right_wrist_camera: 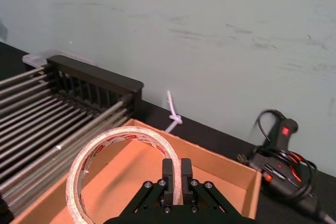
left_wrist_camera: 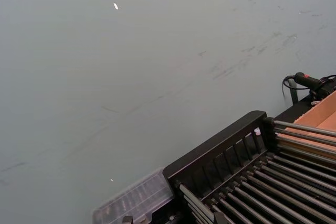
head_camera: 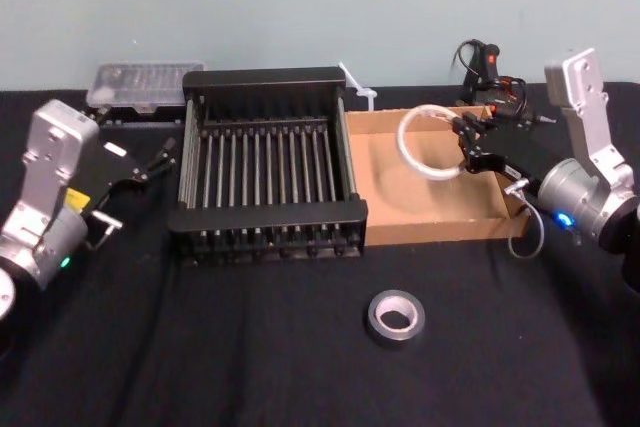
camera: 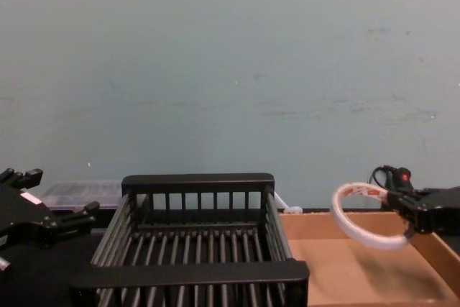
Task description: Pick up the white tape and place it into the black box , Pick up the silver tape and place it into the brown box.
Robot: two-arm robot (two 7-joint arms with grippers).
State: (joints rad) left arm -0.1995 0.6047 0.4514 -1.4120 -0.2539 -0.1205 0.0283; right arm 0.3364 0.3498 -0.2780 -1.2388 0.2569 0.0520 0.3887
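My right gripper (head_camera: 463, 152) is shut on the rim of the white tape (head_camera: 404, 143), a thin white ring with red marks. It holds the ring tilted in the air over the brown box (head_camera: 440, 229), a shallow cardboard tray. The right wrist view shows the fingers (right_wrist_camera: 176, 169) pinching the white tape (right_wrist_camera: 79, 167) above the brown box (right_wrist_camera: 220, 156). The silver tape (head_camera: 396, 336) lies flat on the black cloth in front of the boxes. The black box (head_camera: 270, 215), a slatted crate, stands left of the tray. My left gripper (head_camera: 145, 182) is open beside the crate's left side.
A clear plastic case (head_camera: 145, 82) sits behind the crate at the left. A black glue gun with cables (head_camera: 490, 67) lies behind the tray, and a white zip tie (head_camera: 358, 87) lies between the boxes at the back. A pale wall closes the far side.
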